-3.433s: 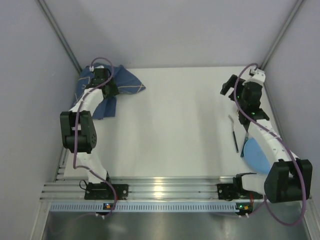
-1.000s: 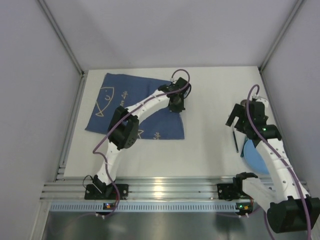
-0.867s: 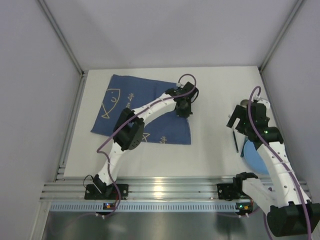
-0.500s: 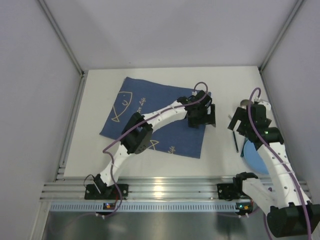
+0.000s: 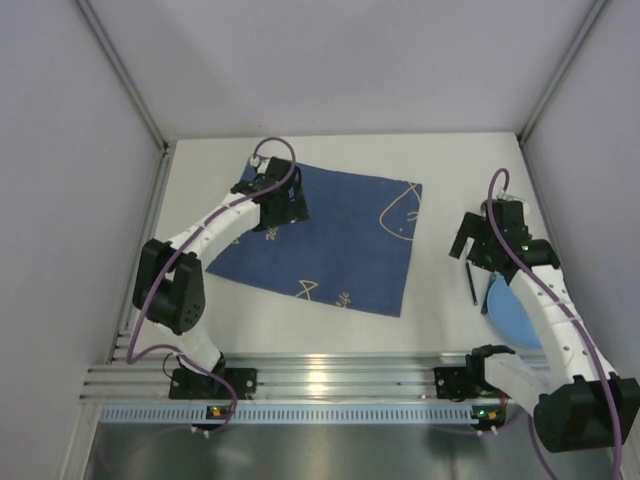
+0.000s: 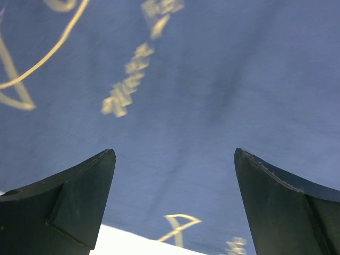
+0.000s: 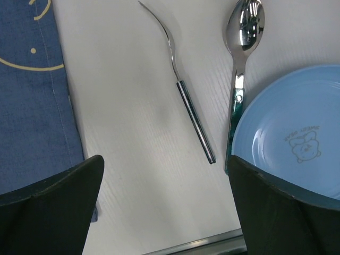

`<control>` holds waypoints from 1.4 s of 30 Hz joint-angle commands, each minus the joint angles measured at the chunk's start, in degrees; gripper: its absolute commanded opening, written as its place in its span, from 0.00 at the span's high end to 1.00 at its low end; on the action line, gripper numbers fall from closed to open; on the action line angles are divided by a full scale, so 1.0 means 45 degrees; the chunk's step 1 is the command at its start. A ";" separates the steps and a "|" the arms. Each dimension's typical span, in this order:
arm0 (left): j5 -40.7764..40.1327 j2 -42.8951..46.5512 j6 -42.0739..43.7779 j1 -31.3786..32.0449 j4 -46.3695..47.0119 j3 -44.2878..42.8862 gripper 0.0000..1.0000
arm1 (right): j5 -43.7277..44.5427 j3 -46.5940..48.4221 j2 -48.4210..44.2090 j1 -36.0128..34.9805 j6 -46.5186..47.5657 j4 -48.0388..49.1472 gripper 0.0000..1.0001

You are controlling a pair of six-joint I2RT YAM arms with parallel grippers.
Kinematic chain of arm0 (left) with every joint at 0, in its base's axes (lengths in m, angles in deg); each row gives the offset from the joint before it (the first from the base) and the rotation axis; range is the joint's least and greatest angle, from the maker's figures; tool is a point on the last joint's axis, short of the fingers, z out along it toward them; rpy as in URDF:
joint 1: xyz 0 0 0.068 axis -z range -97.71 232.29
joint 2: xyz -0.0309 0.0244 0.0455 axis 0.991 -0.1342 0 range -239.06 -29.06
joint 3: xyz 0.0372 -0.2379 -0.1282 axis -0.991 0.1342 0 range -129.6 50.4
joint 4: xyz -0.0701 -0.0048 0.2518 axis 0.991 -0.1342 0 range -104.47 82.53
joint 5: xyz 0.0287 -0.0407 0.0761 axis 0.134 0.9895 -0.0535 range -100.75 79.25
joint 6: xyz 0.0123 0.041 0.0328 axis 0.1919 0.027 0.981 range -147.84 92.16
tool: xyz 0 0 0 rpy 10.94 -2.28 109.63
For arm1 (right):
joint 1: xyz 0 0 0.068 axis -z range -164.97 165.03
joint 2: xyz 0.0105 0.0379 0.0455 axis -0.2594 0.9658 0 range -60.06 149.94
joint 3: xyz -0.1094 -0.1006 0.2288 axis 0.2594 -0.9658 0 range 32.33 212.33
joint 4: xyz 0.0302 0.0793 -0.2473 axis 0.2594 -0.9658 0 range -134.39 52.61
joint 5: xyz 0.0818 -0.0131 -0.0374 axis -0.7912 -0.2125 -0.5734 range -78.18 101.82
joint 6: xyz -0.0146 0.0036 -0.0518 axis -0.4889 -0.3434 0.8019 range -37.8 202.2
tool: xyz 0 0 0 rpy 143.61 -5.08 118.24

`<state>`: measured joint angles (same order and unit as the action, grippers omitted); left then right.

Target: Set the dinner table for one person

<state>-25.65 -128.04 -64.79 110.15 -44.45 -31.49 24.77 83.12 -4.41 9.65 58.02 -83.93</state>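
The dinner table [image 5: 450,170] is a white top. A dark blue cloth mat [image 5: 340,245] with pale stitching lies flat across its middle. My left gripper [image 5: 288,208] hovers over the mat's far left part; in the left wrist view its jaws [image 6: 174,159] stand open and empty above the cloth [image 6: 212,79]. My right gripper [image 5: 468,240] is open and empty above bare table, between the mat's right edge [image 7: 32,106] and the cutlery. A fork [image 7: 191,114], a spoon [image 7: 244,32] and a light blue plate [image 7: 297,143] lie at the right. The plate [image 5: 515,310] is partly under the right arm.
Grey walls close in the table on the left, back and right. A metal rail [image 5: 320,378] with both arm bases runs along the near edge. The fork's dark handle [image 5: 470,283] lies just left of the plate.
My left gripper pulled the mat rightward, opened at its right corner and let go, then swung back left over the mat. The right arm has come lower and nearer the near edge.
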 commanded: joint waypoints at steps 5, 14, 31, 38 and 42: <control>-0.0147 -0.0407 0.0537 -0.0097 -0.0535 0.2997 0.01 | -0.0788 0.0941 0.0814 -0.0072 0.0120 0.0285 0.00; 0.1277 0.0138 -0.0929 0.0078 0.0596 0.5341 0.02 | 0.0052 0.3222 0.2509 -0.0053 0.0394 -0.0047 0.00; 0.3172 0.1857 -0.3214 0.2306 0.1283 0.7026 0.01 | 0.1360 0.8148 0.8135 0.1097 0.0550 -0.0809 0.00; 0.3800 0.3067 -0.3450 0.2501 0.0642 0.6500 0.01 | 0.0346 0.9045 1.0478 0.2330 0.0609 -0.0731 0.00; 0.2804 0.3713 -0.3157 0.2501 -0.0316 0.5679 0.02 | -0.0375 0.9963 1.1672 0.2330 0.0512 -0.0615 0.01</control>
<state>-10.98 -115.36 -77.89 121.43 -41.87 -2.07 26.39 123.31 46.19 20.36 60.12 -87.21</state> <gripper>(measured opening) 0.985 0.996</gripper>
